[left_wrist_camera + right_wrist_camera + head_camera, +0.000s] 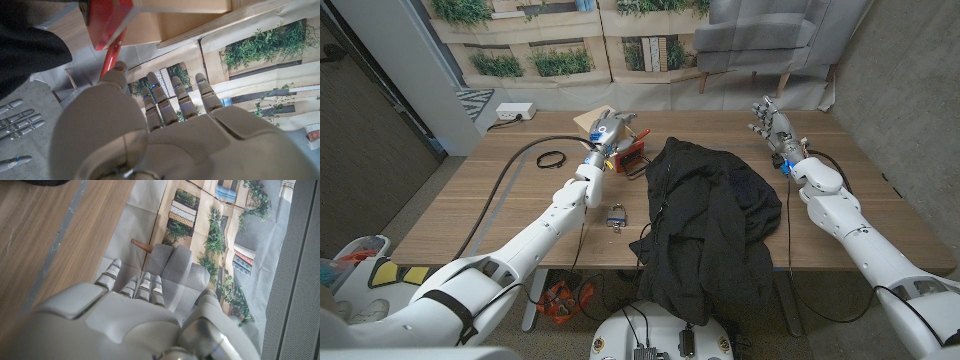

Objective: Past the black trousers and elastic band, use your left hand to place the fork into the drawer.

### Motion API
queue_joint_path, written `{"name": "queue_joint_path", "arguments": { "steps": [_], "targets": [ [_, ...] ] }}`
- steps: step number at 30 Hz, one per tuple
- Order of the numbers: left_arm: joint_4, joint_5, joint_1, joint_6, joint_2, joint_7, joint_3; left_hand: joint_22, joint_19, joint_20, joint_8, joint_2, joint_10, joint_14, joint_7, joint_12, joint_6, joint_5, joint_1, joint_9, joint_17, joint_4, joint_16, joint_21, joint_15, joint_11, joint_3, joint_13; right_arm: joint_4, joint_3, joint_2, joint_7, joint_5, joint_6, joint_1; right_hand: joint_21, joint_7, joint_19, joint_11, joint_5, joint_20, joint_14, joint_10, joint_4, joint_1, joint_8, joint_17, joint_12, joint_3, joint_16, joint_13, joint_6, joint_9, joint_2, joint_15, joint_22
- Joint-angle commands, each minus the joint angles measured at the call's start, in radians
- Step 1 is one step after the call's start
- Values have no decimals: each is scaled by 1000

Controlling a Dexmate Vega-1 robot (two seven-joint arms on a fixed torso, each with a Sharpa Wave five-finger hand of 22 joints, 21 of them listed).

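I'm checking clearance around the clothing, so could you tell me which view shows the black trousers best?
The head view: the black trousers lie heaped mid-table and spill over its near edge. The left wrist view catches one dark corner of them, and the right wrist view a dark sliver at the frame's edge.

Fork: can't make it out anywhere. Left hand (pixel 604 131) sits over the red drawer (pixel 630 157), open and holding nothing in head view; in the left wrist view its fingers (pixel 160 100) are seen from the back only, palm side hidden. Drawer (pixel 107 22) is cut off by the frame edge there, interior not visible. Black trousers (pixel 705 225) hang over the table edge beside the drawer, lower part out of view.
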Motion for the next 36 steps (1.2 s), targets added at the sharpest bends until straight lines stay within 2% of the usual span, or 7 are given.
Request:
{"name": "queue_joint_path", "arguments": {
  "steps": [1,14,24,36],
  "targets": [
    [-17,-29,19,-21,8,24,-26,2,-9,0,0,6,-6,-10,3,-6,-8,9,-10,3,1,0,1,-1,-83,1,-3,-2,-7,-13,3,-6,-12,1,8,7,-4,-1,-4,0,0,-6,10,-2,-5,3,5,6,9,4,1,9,4,-2,-46,2],
    [-64,-77,54,-36,4,27,-73,2,-12,2,-1,19,7,-5,13,-17,-21,13,-33,2,-6,9,7,-2,-78,3,-1,-11,-23,-24,5,-18,-17,-9,7,7,-4,-1,-3,0,0,-6,8,-2,-6,3,5,5,9,4,1,10,4,-2,-47,2],
    [-109,-117,84,-65,6,32,-115,2,-12,8,1,23,11,10,21,-25,-22,15,-47,2,-11,12,14,-1,-76,3,0,-17,-83,-25,-6,-58,-26,-35,-21,7,-4,-2,-2,0,1,-7,9,-3,-6,3,5,5,10,3,1,11,4,-2,-47,2],
    [-179,-207,136,-108,4,-13,-196,3,-9,13,5,25,25,20,30,-29,-15,17,-62,1,-17,14,18,1,-73,13,1,-19,-134,-40,-13,-115,-51,-63,-31,8,-3,0,-2,0,2,-5,10,-1,-10,4,5,5,8,4,1,14,4,-3,-46,2]
  ]
}}
